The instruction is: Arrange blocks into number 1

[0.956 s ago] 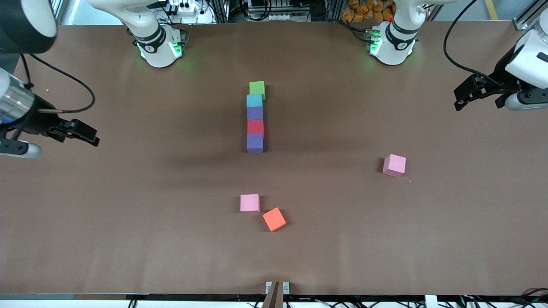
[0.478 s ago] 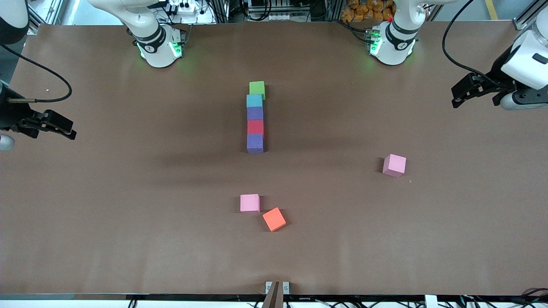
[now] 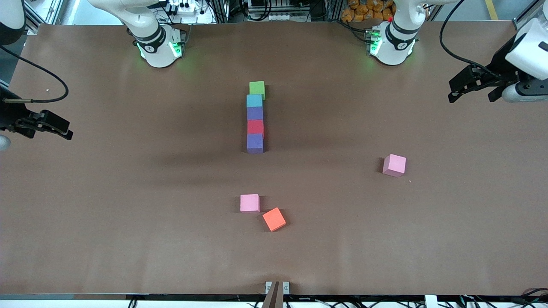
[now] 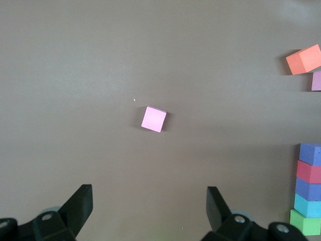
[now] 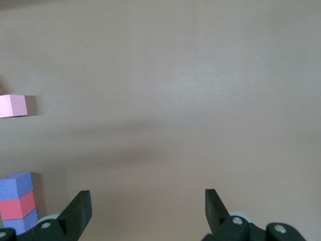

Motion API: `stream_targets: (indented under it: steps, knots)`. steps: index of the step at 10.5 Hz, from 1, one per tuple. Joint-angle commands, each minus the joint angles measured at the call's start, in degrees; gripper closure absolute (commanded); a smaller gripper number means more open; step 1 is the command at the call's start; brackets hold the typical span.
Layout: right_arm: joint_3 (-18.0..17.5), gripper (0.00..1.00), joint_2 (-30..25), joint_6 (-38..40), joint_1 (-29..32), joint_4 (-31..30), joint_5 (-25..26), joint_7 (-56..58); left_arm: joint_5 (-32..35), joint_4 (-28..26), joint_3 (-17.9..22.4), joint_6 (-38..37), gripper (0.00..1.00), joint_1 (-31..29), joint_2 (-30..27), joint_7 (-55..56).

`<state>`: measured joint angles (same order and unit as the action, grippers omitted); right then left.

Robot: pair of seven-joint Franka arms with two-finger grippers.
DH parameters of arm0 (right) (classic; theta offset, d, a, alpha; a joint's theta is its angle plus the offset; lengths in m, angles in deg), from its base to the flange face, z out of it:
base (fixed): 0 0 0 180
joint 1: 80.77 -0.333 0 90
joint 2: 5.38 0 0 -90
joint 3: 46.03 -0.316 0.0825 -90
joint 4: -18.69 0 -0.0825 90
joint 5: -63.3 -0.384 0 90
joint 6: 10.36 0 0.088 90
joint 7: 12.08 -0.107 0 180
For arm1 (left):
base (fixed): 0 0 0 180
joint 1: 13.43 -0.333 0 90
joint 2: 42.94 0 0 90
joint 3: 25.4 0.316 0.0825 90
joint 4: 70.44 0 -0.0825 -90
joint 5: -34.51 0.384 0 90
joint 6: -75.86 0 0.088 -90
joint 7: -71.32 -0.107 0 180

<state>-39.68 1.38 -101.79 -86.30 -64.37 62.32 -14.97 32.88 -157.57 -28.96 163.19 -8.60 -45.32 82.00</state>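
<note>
Five blocks are being shown in a touching column near the middle of the table [image 3: 128,256]. The green block [image 3: 257,88] is lying farthest from the front camera and is set slightly toward the left arm's end. After it come the light blue block [image 3: 254,101], a purple block [image 3: 255,113], the red block [image 3: 255,127] and a second purple block [image 3: 255,143], which lies nearest the camera. Judged from this, the figure 1 is looking finished.

Two pink cubes [image 3: 250,203] [image 3: 394,165] and an orange cube [image 3: 274,219] are lying nearer the camera, well apart from the column.

The left gripper [image 3: 473,87] is being held over the table's edge at the left arm's end, jaws spread and empty, as its wrist view confirms [image 4: 149,201]. The right gripper [image 3: 49,126] is being held over the right arm's end, likewise spread and holding nothing [image 5: 148,203]. Both arms are waiting.

The blocks are looking matte and foam-like, so they are being judged light, slightly soft and not slippery or fragile. Each would best be taken on two facing flat sides, squarely and gently. Within the column only the sides facing the arms' ends are being left free, and a nudge could easily shift the neighbours.
</note>
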Motion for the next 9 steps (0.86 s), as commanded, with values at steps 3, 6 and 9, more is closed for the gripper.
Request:
stream_targets:
  steps: [3, 6, 9]
  knots:
    - [-0.81, 0.0, 0.62, 0.55, 0.96, 1.33, 0.63, 0.7, -0.48, 1.18, 0.57, -1.28, 0.0, -0.35, 0.44, -0.57]
    - [-0.81, 0.0, 0.62, 0.46, 1.05, 1.33, 0.63, 0.79, -0.48, 1.18, 0.13, -1.28, 0.0, -0.17, 0.44, -0.22]
    - [-0.81, 0.0, 0.62, 0.46, 1.4, 1.33, 0.63, 0.79, -0.57, 1.18, 0.13, -1.28, 0.0, -0.26, 0.35, -0.3]
